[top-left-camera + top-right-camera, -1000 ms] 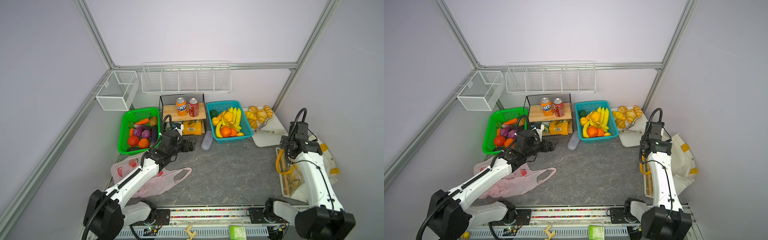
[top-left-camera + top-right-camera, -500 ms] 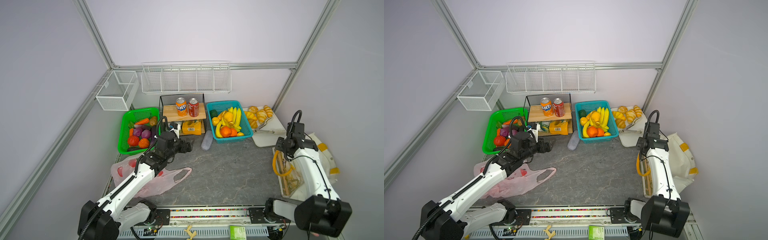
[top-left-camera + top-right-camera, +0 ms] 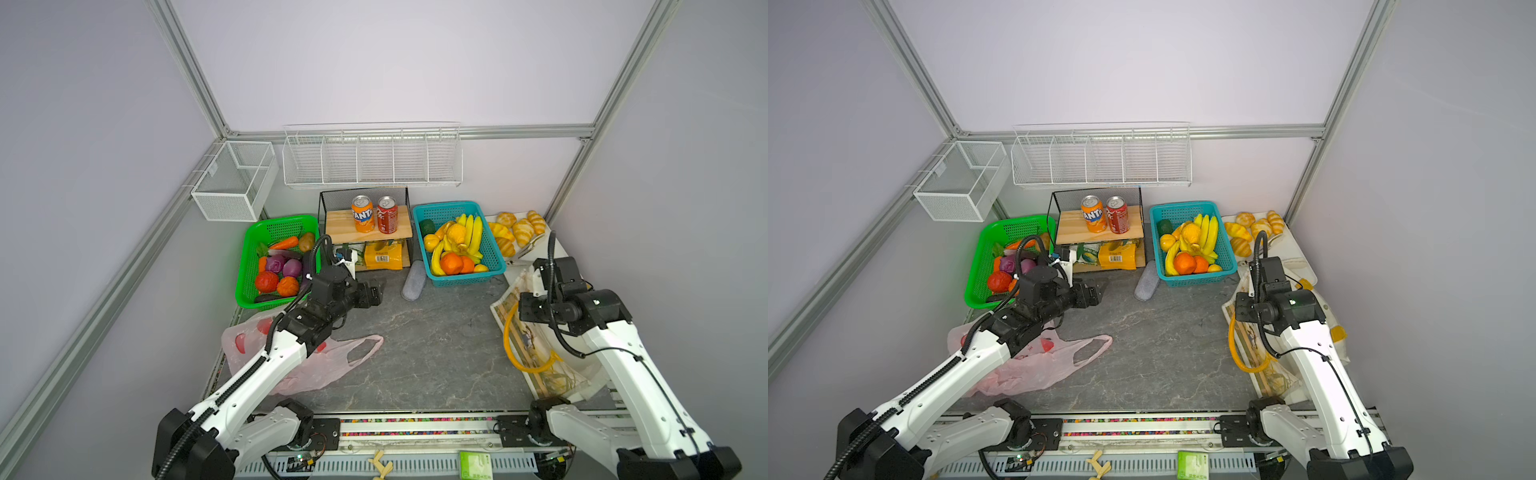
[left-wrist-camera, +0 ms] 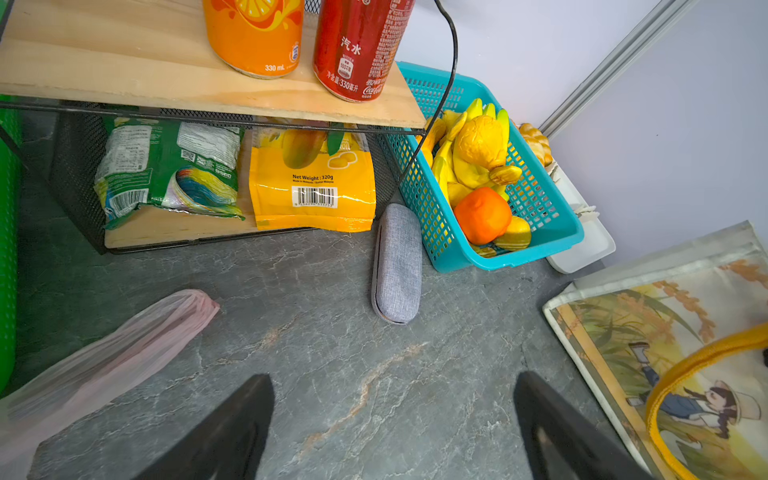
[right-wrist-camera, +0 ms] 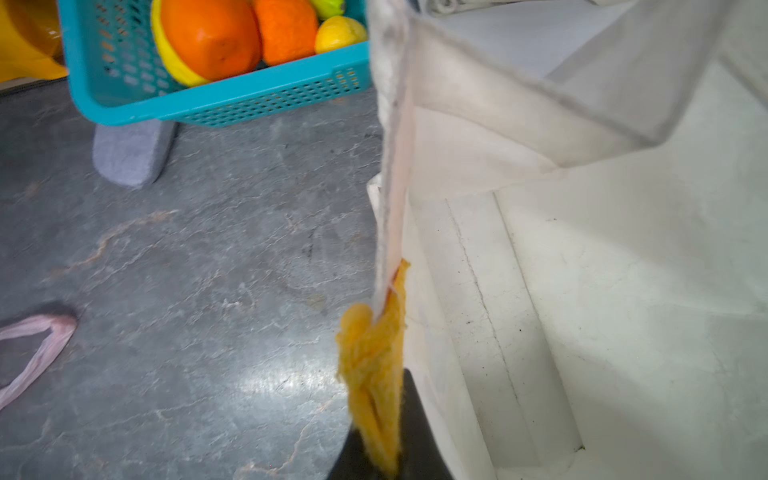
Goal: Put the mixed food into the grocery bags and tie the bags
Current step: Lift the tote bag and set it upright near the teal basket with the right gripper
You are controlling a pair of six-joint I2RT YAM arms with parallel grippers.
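Nearest me, toward the near left corner of the bench (image 3: 436, 340), the pink plastic bag (image 3: 332, 368) lies flat and limp, with one handle loop stretched toward the middle. Along the right edge the cream tote (image 3: 538, 363) lies with its mouth gaping. My right pincer (image 5: 376, 453) is clamped tight on its yellow handle (image 5: 370, 357), and the tote's rim rises from there in a taut ridge. My left pincer (image 4: 395, 419) hovers over bare bench just beyond the pink plastic bag, spread wide with nothing between its fingers, facing the far edge.

Past it a grey case (image 3: 414, 284) lies just beside the teal basket (image 3: 465, 279) of bananas (image 3: 473, 232) and oranges (image 3: 451, 262). By the far left corner, the green basket (image 3: 245, 268) holds the red tomato (image 3: 266, 281), the orange round vegetable (image 3: 288, 286) and a purple one (image 3: 292, 267). Between the two baskets, at the far edge, the orange Fanta can (image 3: 363, 214) and the red soda can (image 3: 387, 215) stand upright side by side on the wooden shelf (image 3: 340, 226). Snack packets (image 4: 166, 174) lie beneath it.
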